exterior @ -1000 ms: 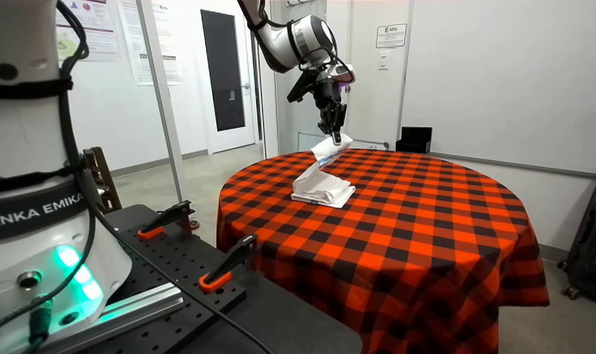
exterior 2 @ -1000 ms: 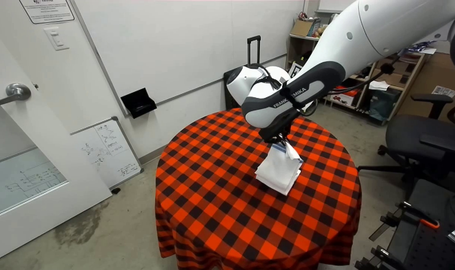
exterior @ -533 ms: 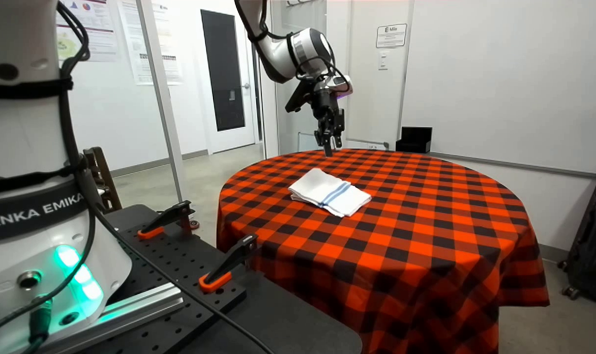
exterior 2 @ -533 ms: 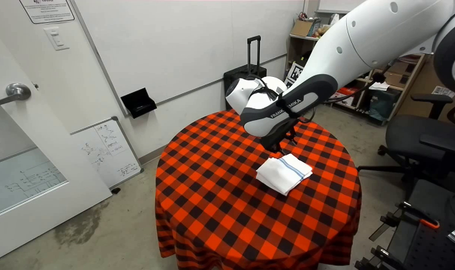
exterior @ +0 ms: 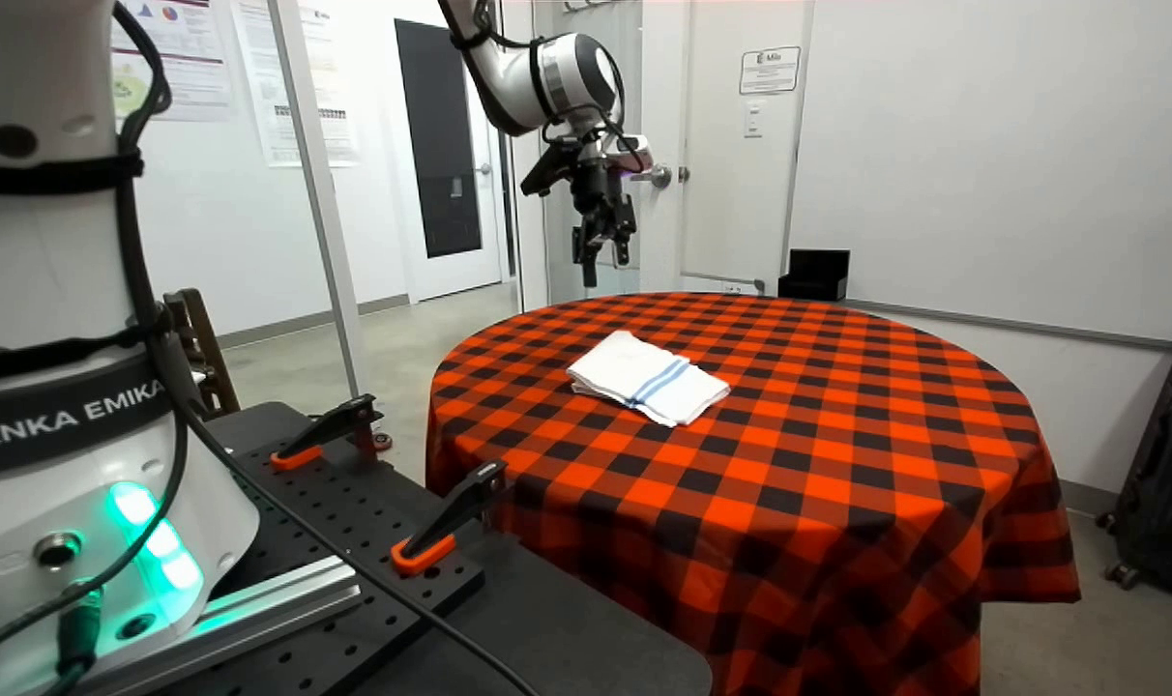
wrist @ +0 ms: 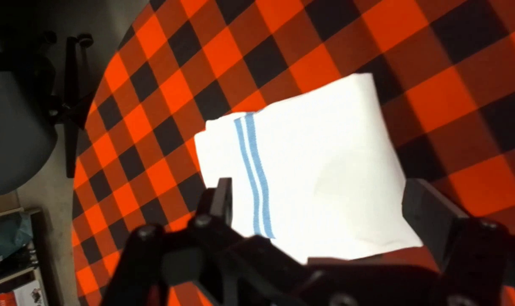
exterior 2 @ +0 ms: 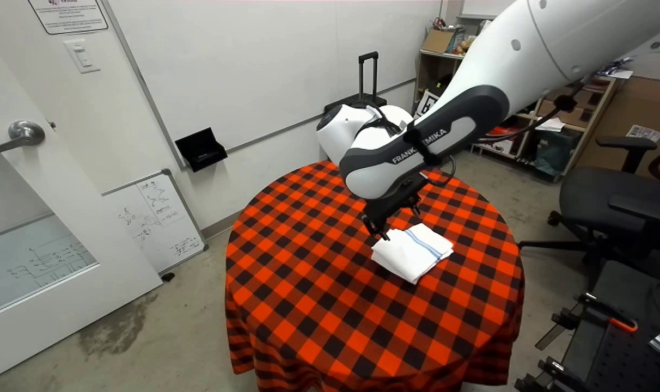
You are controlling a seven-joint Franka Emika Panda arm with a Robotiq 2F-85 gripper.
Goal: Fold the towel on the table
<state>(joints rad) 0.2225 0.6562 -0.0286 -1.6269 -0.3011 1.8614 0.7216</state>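
Note:
The white towel (exterior: 634,372) with two blue stripes lies folded into a thick, roughly rectangular stack on the checked table (exterior: 837,425). From above, in the wrist view, the towel (wrist: 308,161) has its stripes near one end, and its layers are slightly offset at that end. My gripper (exterior: 606,272) is up in the air, apart from the cloth, its fingers spread wide. Nothing is between the fingertips (wrist: 414,204); the towel shows in the gap below them. In an exterior view the gripper (exterior 2: 401,225) appears just behind the towel's upper edge.
A red and black cloth covers the round table and hangs over its edge. Nearby are a black suitcase (exterior: 1161,464), a wall-mounted black box (exterior 2: 201,149), a leaning whiteboard (exterior 2: 156,220) and an office chair (exterior 2: 618,201). Orange-tipped clamps (exterior: 451,522) sit by the robot base.
A second ago my gripper pinched a raised towel flap. It has opened, the flap has dropped flat with the stripes upward, and the gripper has moved sideways, away from the cloth.

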